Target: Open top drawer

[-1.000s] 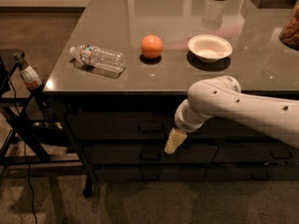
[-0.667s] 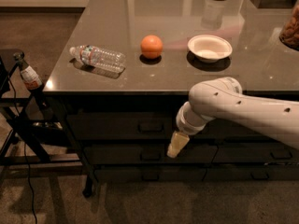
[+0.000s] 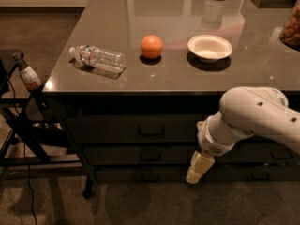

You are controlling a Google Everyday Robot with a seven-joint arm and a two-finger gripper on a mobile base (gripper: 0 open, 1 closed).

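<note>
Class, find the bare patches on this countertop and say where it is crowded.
Free: the countertop behind the water bottle, orange and bowl, and the strip along its front edge. Crowded: the far right corner. The gripper hangs low before the drawers.

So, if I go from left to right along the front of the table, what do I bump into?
First the plastic bottle lying on its side → orange → white bowl. The gripper hangs lower down, below the tabletop, right of the top drawer handle.
</note>
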